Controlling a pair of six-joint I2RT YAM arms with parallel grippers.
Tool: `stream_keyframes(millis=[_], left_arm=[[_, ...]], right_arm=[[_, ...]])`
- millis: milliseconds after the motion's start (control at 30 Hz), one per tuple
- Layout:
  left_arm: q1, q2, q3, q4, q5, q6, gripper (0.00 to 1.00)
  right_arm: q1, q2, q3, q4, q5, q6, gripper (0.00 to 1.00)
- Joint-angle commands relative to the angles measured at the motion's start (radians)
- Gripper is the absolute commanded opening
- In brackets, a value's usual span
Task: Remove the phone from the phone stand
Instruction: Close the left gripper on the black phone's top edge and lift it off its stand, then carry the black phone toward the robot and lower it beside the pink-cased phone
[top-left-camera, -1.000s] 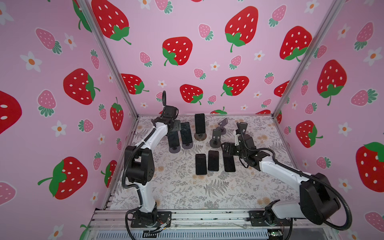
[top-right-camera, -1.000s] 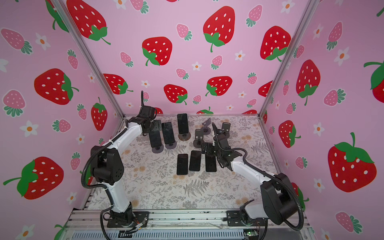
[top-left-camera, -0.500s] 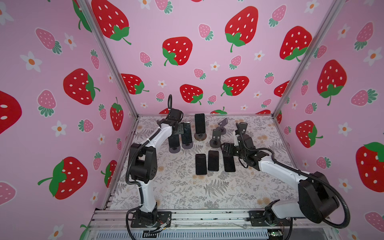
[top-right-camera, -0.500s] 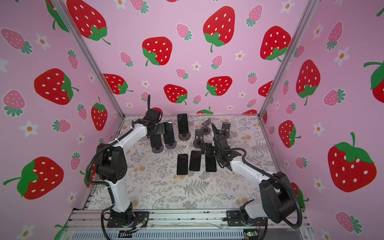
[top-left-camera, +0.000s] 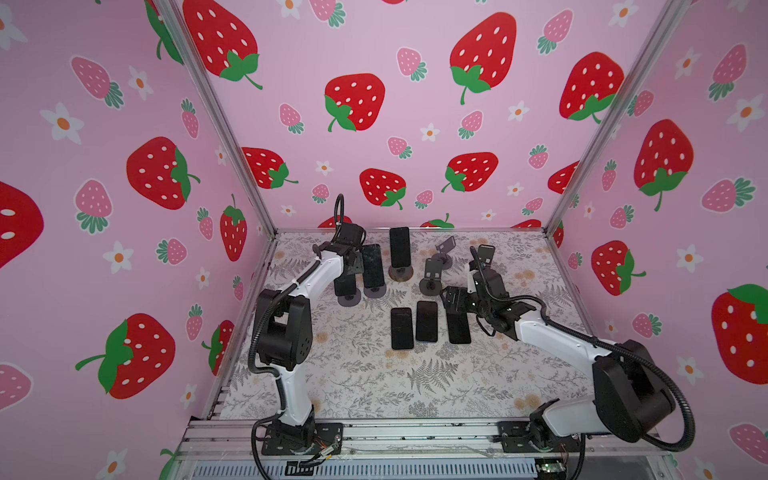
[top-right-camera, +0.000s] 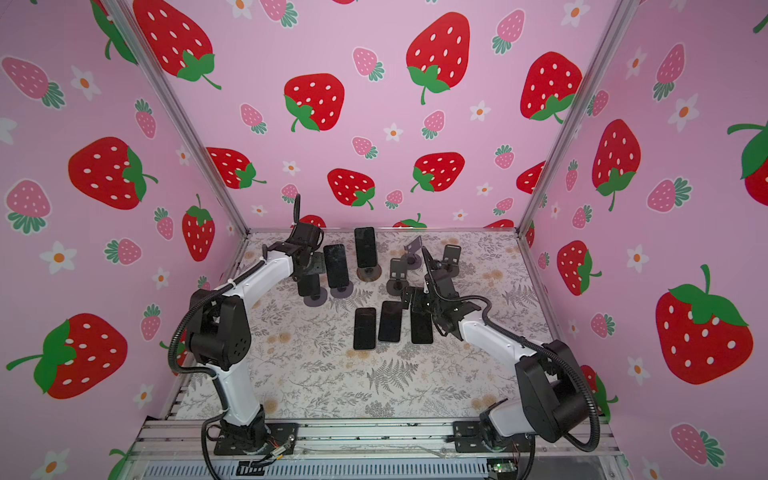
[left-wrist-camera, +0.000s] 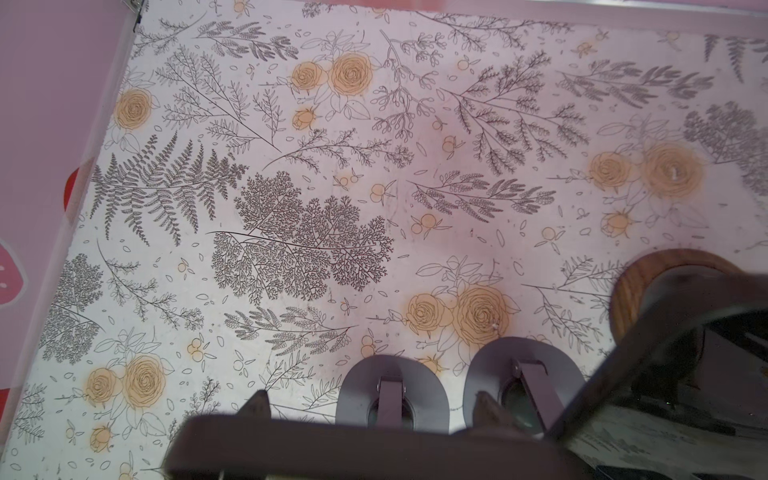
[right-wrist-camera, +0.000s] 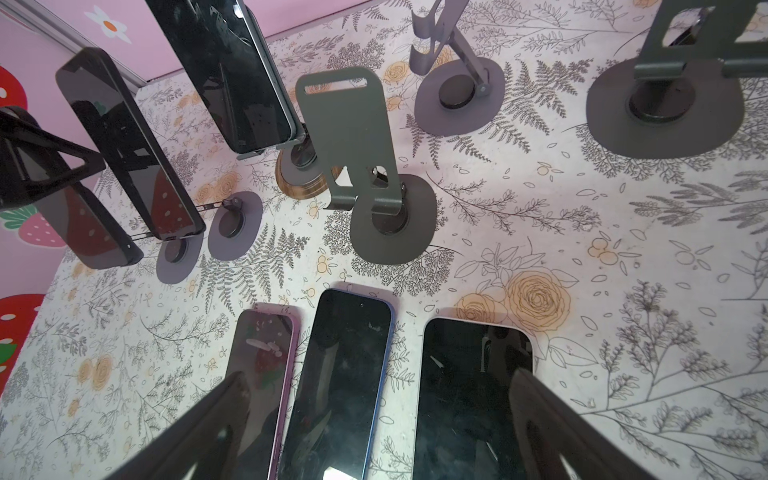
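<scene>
**While reaching from above, judging the way up and out**

While scanning both top views, finding the left gripper (top-left-camera: 354, 266) at the back left, open at the upper end of the leftmost phone (top-left-camera: 345, 286). Seeing that phone leaning back in its phone stand (top-left-camera: 348, 300), long axis rising steeply toward the gripper, lower end apparently seated in the cradle. Noting a neighbouring phone (top-left-camera: 372, 266) just beside it on the right. Placing the right gripper (top-left-camera: 452, 299) well apart, hovering with jaws spread over three flat phones (top-left-camera: 427, 321); judging the left arm the nearer by far.

Looking through the left wrist camera, meeting the leftmost phone's dark top edge (left-wrist-camera: 353, 449) lying crosswise between the fingertips (left-wrist-camera: 258, 404), with the stand's gray base (left-wrist-camera: 390, 395) directly beyond.

Turning to the right wrist camera, catching a left finger (right-wrist-camera: 54, 138) at the leftmost phone (right-wrist-camera: 95, 237), and the right gripper (right-wrist-camera: 376, 376) gaping above the flat phones (right-wrist-camera: 469, 395).

Judging the coming move as gripping, then pulling up along the phone's length, clear of the cradle lip, avoiding any drift toward the neighbour.
</scene>
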Motion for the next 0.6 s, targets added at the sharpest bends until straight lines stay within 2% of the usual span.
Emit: stream_keyframes(millis=[0,367,567], left_arm=[[-0.003,-0.055,0.004,-0.006,-0.006,-0.002,0.73],[-0.005,-0.172,-0.034,-0.052,0.051,0.008,0.69],[-0.041,-0.267,-0.101,-0.105,0.132,-0.011,0.69]], right_arm=[[0.005,0.001,0.02,0.004,0.007,0.018,1.0],[0.005,-0.011,0.03,-0.022,0.03,0.012,1.0],[0.004,-0.022,0.034,-0.018,0.075,0.021,1.0]])
